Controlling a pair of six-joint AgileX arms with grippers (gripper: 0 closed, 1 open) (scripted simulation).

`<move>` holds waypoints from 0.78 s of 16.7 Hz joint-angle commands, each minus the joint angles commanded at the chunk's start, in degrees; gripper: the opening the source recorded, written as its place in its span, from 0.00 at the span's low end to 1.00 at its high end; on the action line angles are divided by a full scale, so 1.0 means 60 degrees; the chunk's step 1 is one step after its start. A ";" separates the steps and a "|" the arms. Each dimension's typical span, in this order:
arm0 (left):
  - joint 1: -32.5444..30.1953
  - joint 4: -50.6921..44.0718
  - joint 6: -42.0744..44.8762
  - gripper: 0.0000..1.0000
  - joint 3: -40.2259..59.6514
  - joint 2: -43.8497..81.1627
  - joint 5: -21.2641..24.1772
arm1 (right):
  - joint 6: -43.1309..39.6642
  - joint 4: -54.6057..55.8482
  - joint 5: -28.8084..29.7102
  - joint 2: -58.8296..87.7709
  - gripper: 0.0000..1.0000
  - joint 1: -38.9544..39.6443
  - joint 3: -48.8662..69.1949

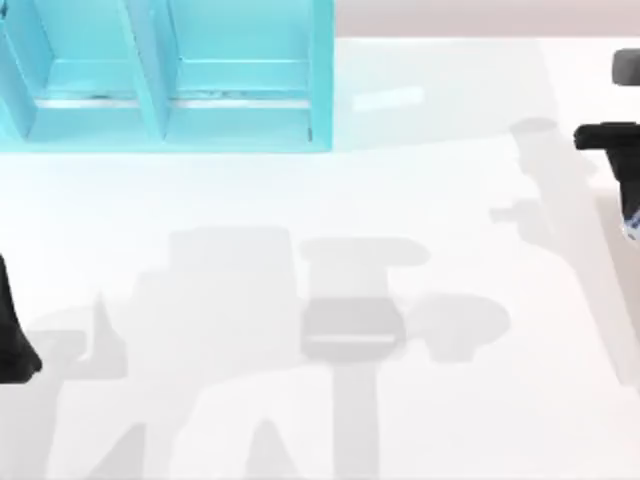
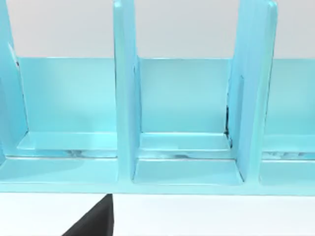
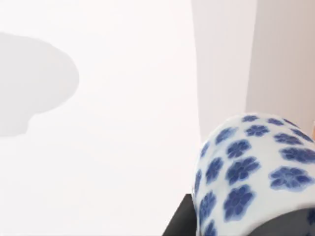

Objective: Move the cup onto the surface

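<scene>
Cup (image 3: 256, 172) in right end effector (image 1: 625, 200), closed on it, desk (image 1: 330, 400) 3 o'clock edge | left end effector (image 1: 15, 330) idle, 9 o'clock, grip state unclear | risk: tipping if released high or tilted

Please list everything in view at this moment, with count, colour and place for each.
Small cylindrical white cup with blue flower pattern: one, white and blue, close before the right wrist camera; a sliver at the top view's right edge.
Turquoise-blue shelf unit with upright dividers: one, turquoise, far left of the table.
Broad plain white tabletop: one, white, carrying the shelf and grey shadows.
Left arm: one, black, top view's left edge.
Right arm: one, black, top view's right edge, at the cup.
</scene>
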 joint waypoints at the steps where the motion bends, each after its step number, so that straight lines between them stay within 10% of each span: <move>1: 0.0000 0.0000 0.0000 1.00 0.0000 0.0000 0.0000 | 0.0567 -0.0088 0.0001 0.0538 0.00 0.0554 0.0666; 13: 0.0000 0.0000 0.0000 1.00 0.0000 0.0000 0.0000 | 0.3455 -0.0303 0.0047 0.2914 0.00 0.3325 0.3706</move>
